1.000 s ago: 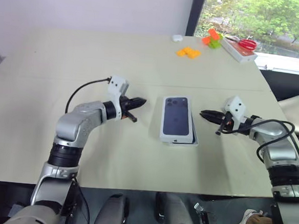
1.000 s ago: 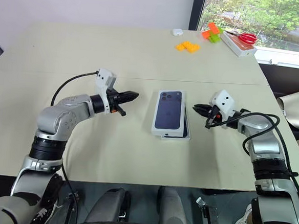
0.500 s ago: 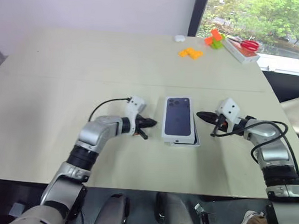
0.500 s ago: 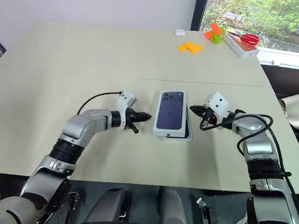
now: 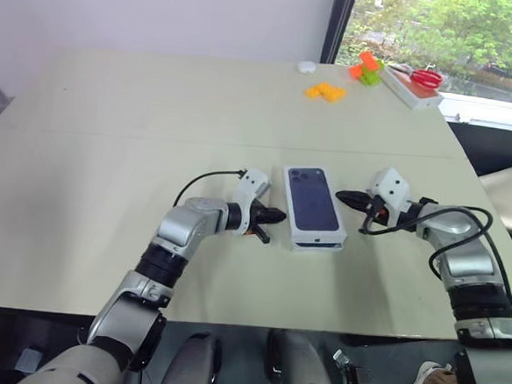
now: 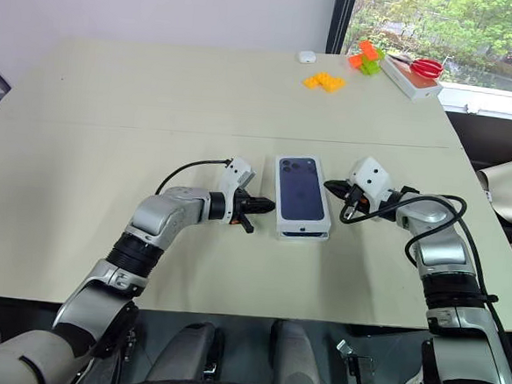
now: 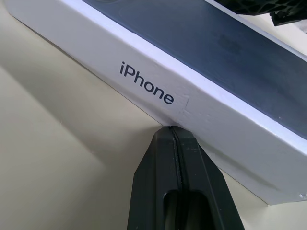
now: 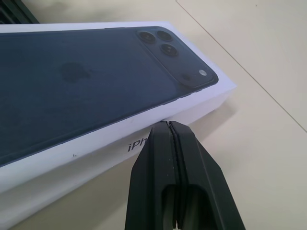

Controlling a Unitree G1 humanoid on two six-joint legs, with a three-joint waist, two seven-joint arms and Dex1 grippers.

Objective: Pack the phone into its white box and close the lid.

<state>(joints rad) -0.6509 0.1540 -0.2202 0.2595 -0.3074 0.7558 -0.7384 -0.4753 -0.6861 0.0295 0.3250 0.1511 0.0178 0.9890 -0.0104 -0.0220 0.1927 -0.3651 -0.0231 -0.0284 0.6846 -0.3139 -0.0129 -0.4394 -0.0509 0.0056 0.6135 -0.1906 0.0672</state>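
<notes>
The lid [image 5: 312, 205], white with a dark phone picture on top, lies flat at the table's middle and covers the white box, which shows as a thin white edge [image 5: 317, 245] under its near end. The phone is hidden. My left gripper [image 5: 276, 216] is shut, its tip pressed against the lid's left side wall [image 7: 158, 91], just below the "iPhone" lettering. My right gripper [image 5: 343, 196] is shut too, its tip touching the lid's right side wall [image 8: 144, 132] near the printed camera corner. Neither gripper holds anything.
Far back right lie orange blocks [image 5: 324, 91], orange and green blocks [image 5: 367, 66], a small white item [image 5: 307, 66] and a long white box with red scissors [image 5: 410, 81]. The table's right edge [image 5: 491, 217] runs close behind my right arm.
My left gripper has swung right and down to the lid's left side. The lid now sits square over the box, whose edge stuck out at the right before. My right gripper stayed in place.
</notes>
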